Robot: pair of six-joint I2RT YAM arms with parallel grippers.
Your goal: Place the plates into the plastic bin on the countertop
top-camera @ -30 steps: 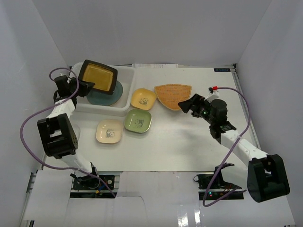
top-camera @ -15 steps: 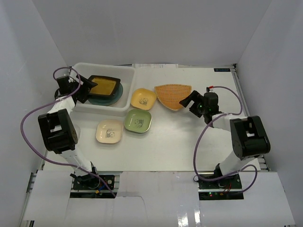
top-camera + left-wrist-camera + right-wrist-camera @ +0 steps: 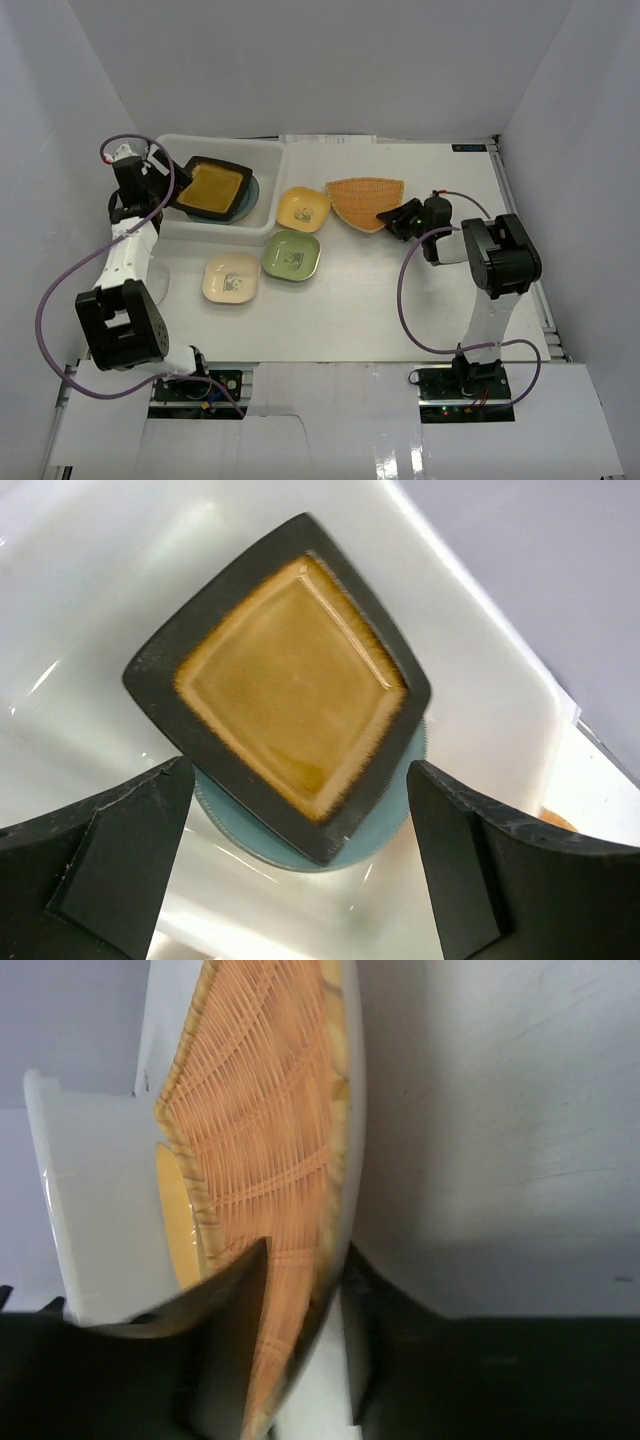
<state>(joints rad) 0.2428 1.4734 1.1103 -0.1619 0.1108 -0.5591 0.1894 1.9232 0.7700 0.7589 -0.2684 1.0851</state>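
Observation:
The dark square amber-centred plate [image 3: 212, 187] [image 3: 290, 680] lies flat on a blue round plate [image 3: 247, 203] [image 3: 400, 820] inside the plastic bin [image 3: 272, 160] [image 3: 480, 670]. My left gripper [image 3: 175, 192] [image 3: 300, 880] stands open at the plate's left edge, holding nothing. On the countertop [image 3: 400, 300] rest an orange fan-shaped plate [image 3: 362, 200] [image 3: 260, 1150], a yellow plate [image 3: 303, 207] [image 3: 175, 1220], a green plate [image 3: 291, 255] and a cream plate [image 3: 232, 277]. My right gripper [image 3: 396, 217] [image 3: 300, 1305] is shut on the fan plate's right rim, one finger above it and one below.
The bin sits at the back left of the countertop, its right wall [image 3: 95, 1210] just left of the yellow plate. Purple cables [image 3: 410, 290] loop from both arms. White enclosure walls [image 3: 560, 150] close in the sides and back.
The left gripper let go of the dark square plate, which dropped from tilted to flat on the blue plate. The right gripper swung in to the fan plate's rim and closed on it.

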